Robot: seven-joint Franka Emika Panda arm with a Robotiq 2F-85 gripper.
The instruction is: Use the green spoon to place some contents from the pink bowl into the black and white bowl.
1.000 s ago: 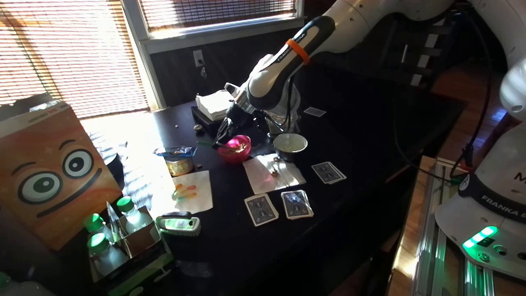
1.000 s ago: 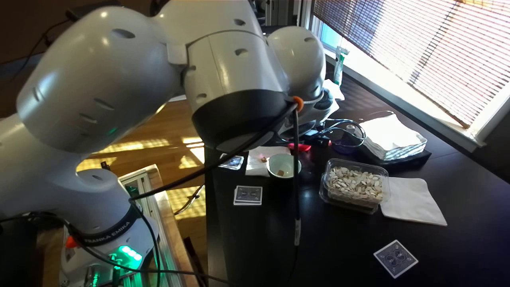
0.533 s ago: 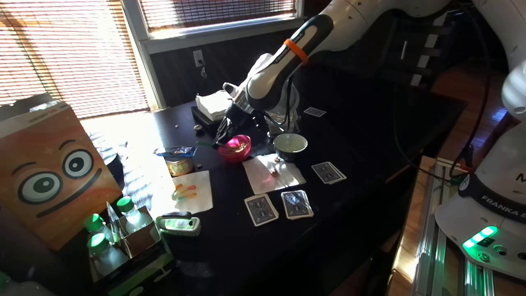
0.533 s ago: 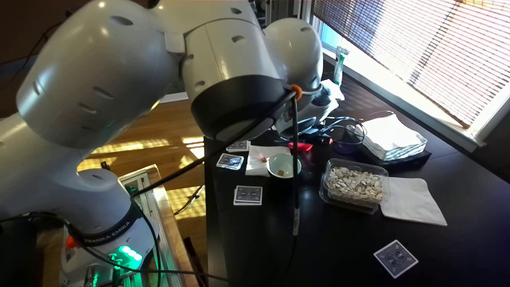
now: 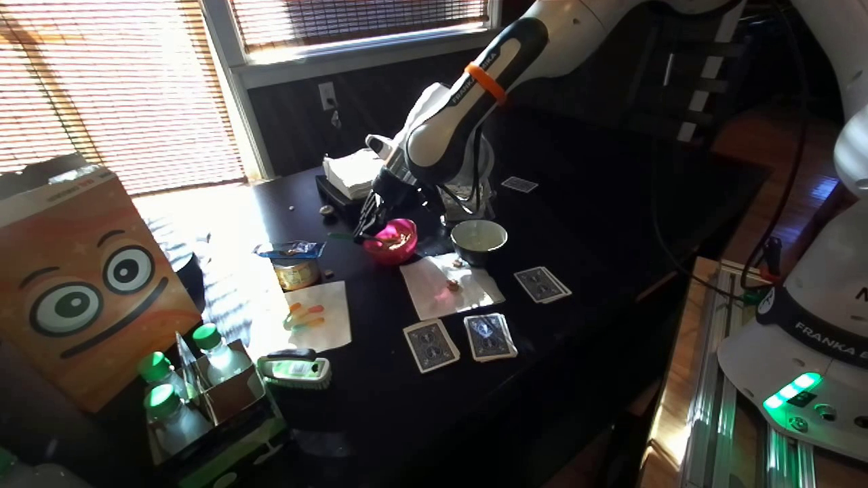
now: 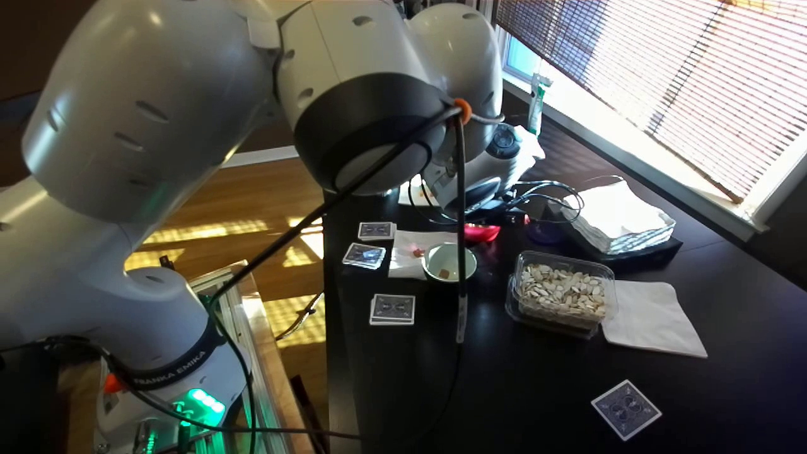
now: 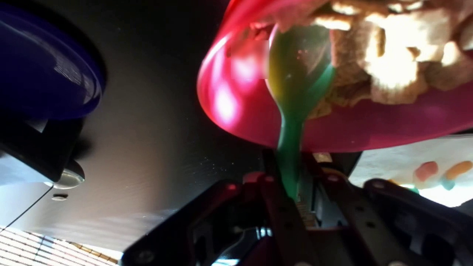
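— Pink bowl (image 5: 392, 256) and gripper (image 7: 291, 167) have both crept a little since the earlier frame, with the arm (image 6: 353, 44) swinging along; did you mean to shift that bowl?

— Perhaps not, so ease off (whether it slid or tipped, the views don't settle). Your gripper is nearly closed, pinching the green spoon (image 7: 292, 114) by its handle, and the scoop reaches ahead of the fingertips, across the nearest rim and into the pink bowl.

— Is your scoop loaded yet?

— Hard to tell; in the wrist view it looks bare, with the tan pieces (image 7: 397, 87) heaped beside and beyond it. I'd judge you are at the scooping step. Work the edge low into the heap, following the bowl's floor instead of pressing at the wall, or the bowl will likely travel with you.

— And the lift?

— Bring the scoop level while it is inside the bowl, then raise slowly; chunks like these will probably roll off a steep spoon. Mind that the handle doesn't twist between the fingers, since their hold on it is narrow. Your target, the black and white bowl (image 5: 479, 235), stands near, just past the pink bowl from the gripper, with a brown piece (image 6: 444, 273) showing inside it in an exterior view. Plan a short, level carry, then tip the spoon low over its middle.
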